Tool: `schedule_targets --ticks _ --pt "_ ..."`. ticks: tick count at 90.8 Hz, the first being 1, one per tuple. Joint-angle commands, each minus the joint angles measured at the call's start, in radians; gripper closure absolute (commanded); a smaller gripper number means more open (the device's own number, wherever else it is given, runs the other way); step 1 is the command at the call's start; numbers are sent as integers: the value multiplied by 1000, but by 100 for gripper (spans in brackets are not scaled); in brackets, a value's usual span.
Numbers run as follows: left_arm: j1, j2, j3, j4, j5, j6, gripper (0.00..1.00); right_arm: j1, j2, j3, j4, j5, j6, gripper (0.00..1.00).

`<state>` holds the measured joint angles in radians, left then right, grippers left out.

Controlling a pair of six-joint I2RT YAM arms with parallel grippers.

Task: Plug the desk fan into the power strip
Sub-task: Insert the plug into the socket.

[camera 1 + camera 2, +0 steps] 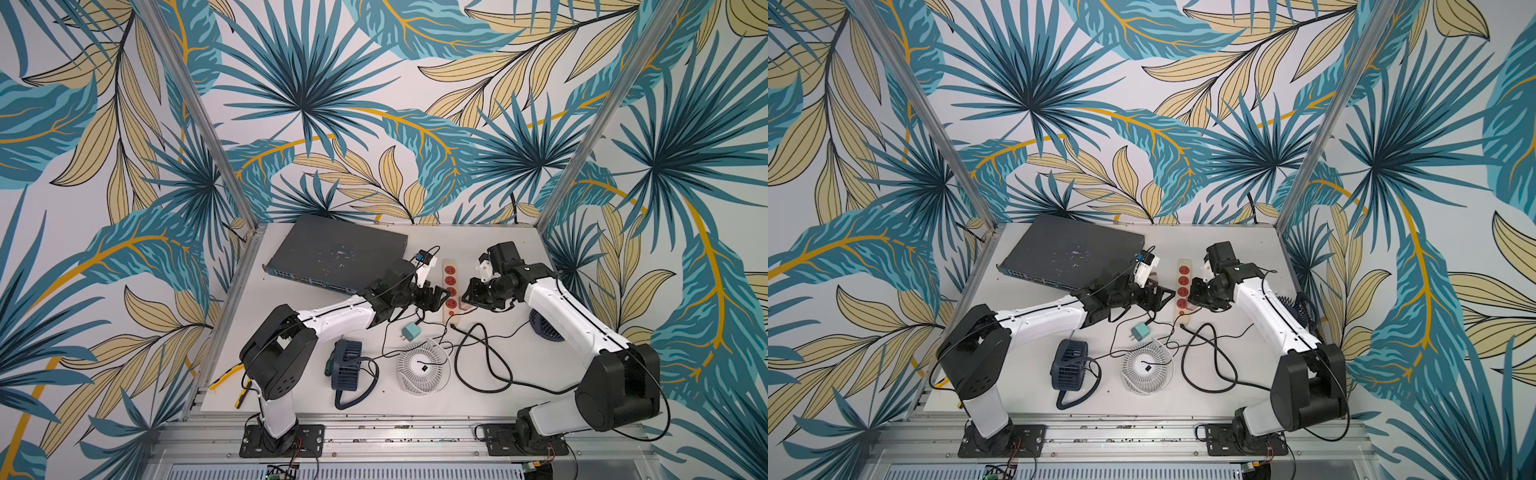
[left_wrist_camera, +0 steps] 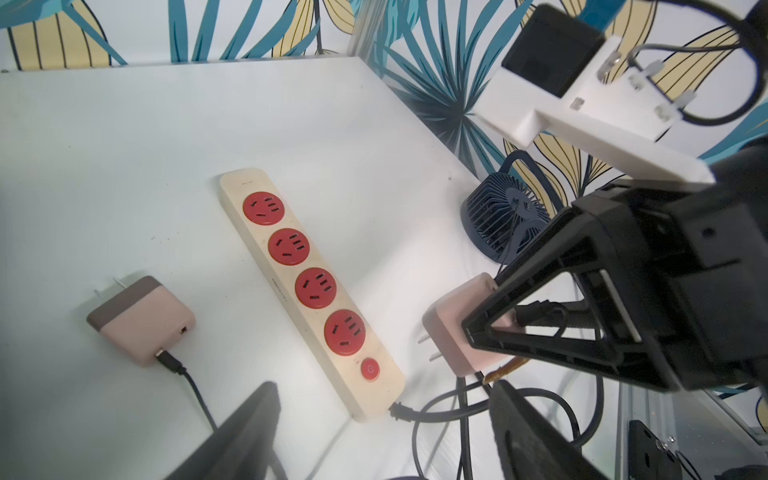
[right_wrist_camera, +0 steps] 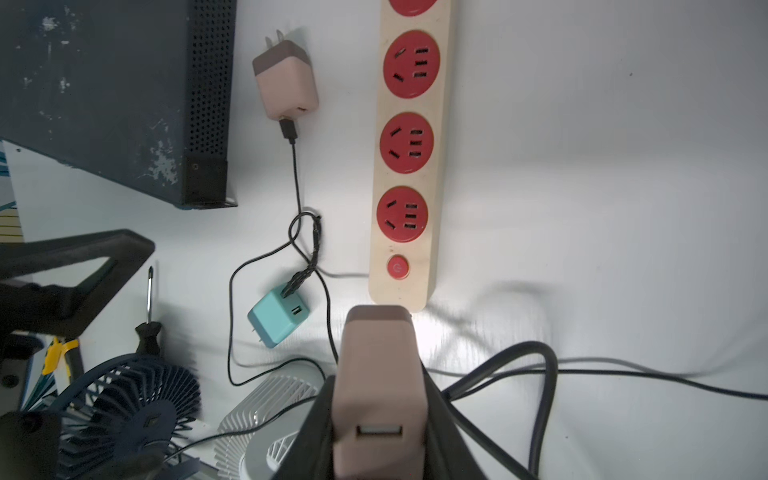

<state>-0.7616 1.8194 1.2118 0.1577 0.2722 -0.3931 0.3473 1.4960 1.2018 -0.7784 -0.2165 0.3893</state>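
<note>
Right hand (image 3: 380,436) clamps pink charger (image 3: 378,365) — left hand (image 1: 433,298) spread wide

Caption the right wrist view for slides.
The right gripper holds a pink adapter near the switch end of the power strip; visible sockets empty.

Both top views sat high at the front, above the arm bases, and looked down over the whole bench (image 1: 449,239), with nearly the same coverage. Left wrist view sat close and low, looking obliquely across the strip (image 2: 309,286) toward the far right corner. Right wrist view looked along the strip from its button end, charger (image 3: 380,374) filling the foreground. Both wrist views shared strip and charger.
</note>
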Motion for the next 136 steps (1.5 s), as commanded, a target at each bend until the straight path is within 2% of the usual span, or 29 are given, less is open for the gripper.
schedule_targets --ticks 1,24,51,87,136 --pt "6 71 60 -80 1 -124 21 1 43 -18 88 66 8 100" --pt "11 188 172 -177 29 -137 31 1 141 -3 121 43 -3 100" --pt "11 266 221 -208 63 -139 40 0 201 22 133 32 -19 100" --pt "11 312 252 -231 85 -130 45 1 217 38 139 47 -21 100" --pt "11 340 266 -259 96 -105 46 2 272 45 93 97 -41 100"
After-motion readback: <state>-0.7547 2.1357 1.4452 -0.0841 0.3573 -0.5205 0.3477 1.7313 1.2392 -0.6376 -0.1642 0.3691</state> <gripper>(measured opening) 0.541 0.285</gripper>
